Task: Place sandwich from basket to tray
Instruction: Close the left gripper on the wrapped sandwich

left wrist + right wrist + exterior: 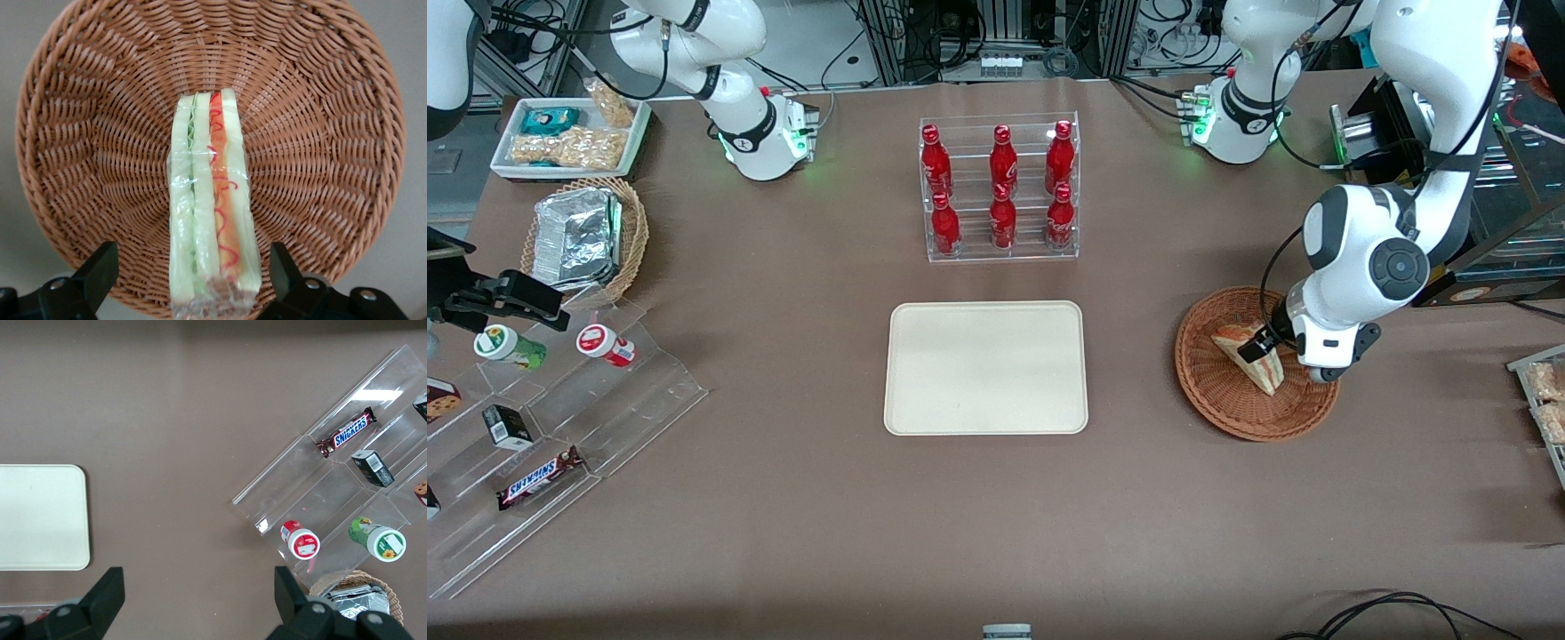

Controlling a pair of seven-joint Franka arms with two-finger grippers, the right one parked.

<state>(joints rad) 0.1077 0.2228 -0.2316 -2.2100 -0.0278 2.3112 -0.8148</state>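
- Gripper [193, 280]: low over the basket [1209, 391], fingers [100, 267] spread wide with one on either side of the sandwich [210, 207]; nothing held, and contact with the wrap appears absent, though the tips are partly cut off.
- Sandwich: on its edge in the basket, filling layers facing the wrist camera, well in from the bench edges at the working arm's end.
- Tray [925, 418]: bare, mid-bench, well apart from the basket.
- Step in hand, as judged: descend squarely; close across the bread faces, gently, lest the wedge crush or tip; then lift clear of the wicker rim.
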